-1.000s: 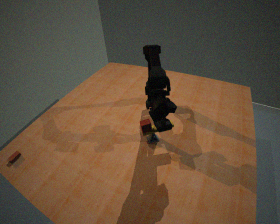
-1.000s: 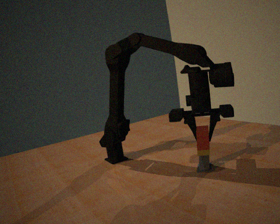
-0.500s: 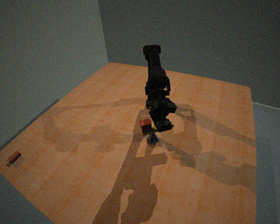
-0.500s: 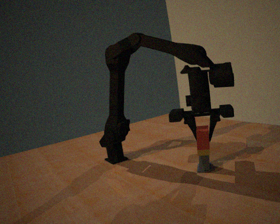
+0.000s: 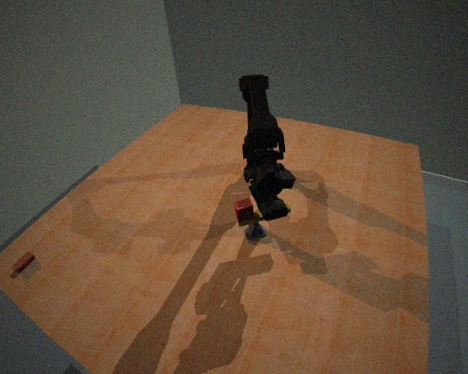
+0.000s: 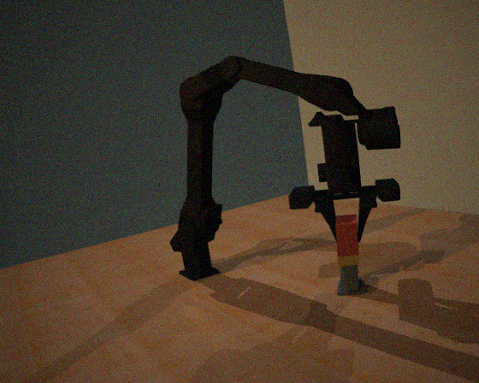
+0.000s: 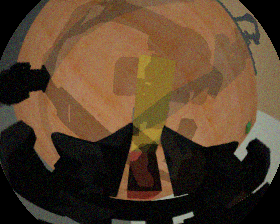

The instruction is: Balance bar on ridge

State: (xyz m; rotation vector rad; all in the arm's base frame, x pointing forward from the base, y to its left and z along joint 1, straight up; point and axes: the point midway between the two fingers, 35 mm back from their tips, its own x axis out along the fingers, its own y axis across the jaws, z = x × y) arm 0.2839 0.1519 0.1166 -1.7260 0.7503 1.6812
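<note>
The yellow bar (image 5: pixel 257 215) (image 6: pixel 349 260) (image 7: pixel 153 100) has a red block (image 5: pixel 244 212) (image 6: pixel 347 239) at one end. My gripper (image 5: pixel 273 209) (image 6: pixel 348 240) (image 7: pixel 147 127) is shut on the bar and points down. The blue-grey ridge (image 5: pixel 255 232) (image 6: pixel 349 278) stands on the table under the bar, nearer its red end. In the exterior view the bar's end shows right above the ridge's top; whether they touch, I cannot tell. The bar is clear of the table and looks about level. My fingers hide its middle in the top view.
A small reddish-brown block (image 5: pixel 23 262) lies near the table's left corner in the top view, far from the ridge. The arm's base (image 6: pixel 198 271) stands on the wooden table (image 6: pixel 91 308), left of the ridge in the exterior view. Arm shadows cross the table.
</note>
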